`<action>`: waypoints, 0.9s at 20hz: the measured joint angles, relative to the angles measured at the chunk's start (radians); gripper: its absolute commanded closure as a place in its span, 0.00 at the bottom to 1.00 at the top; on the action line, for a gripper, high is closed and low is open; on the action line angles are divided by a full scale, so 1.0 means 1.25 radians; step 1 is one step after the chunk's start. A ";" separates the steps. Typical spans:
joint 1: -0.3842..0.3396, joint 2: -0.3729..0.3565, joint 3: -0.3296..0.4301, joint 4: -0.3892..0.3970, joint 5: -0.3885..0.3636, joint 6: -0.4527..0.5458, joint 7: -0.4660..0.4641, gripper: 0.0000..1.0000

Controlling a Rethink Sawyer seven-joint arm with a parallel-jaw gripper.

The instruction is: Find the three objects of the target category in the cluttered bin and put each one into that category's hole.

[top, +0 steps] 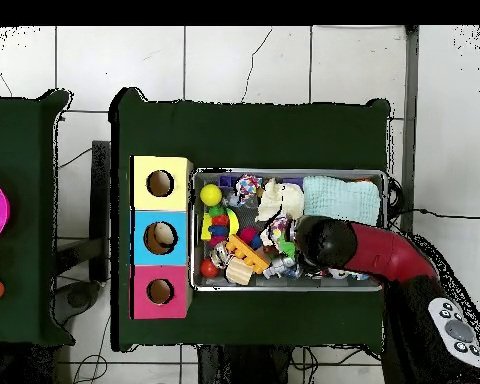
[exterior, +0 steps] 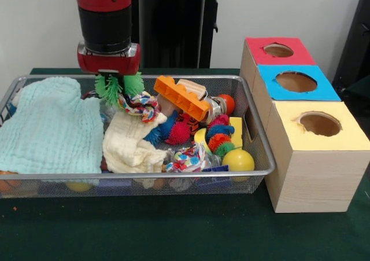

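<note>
The wire mesh bin (exterior: 173, 174) is full of toys and cloths; it also shows in the overhead view (top: 289, 286). My gripper (exterior: 119, 86) hangs over the bin's back left part, at a green spiky ball (exterior: 107, 88) that shows on both sides of it. I cannot tell whether it grips the ball. An orange, black-striped plush toy (exterior: 189, 122) peeks out under an orange plastic block (exterior: 182, 98). Other plush toys are hidden. The red-surrounded hole (exterior: 278, 50) tops the farthest wooden box, right of the bin. In the overhead view my arm (top: 324, 243) covers the gripper.
A light blue cloth (exterior: 52, 128) and a cream cloth (exterior: 130, 142) cover the bin's left half. Rope toys (exterior: 141, 106), spiky balls (exterior: 179, 132) and a yellow ball (exterior: 238, 160) lie around. Boxes with the blue-surrounded hole (exterior: 296, 81) and the yellow-surrounded hole (exterior: 319, 124) stand nearer.
</note>
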 measured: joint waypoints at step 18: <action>-0.020 0.023 0.073 -0.021 -0.050 0.000 0.000 0.00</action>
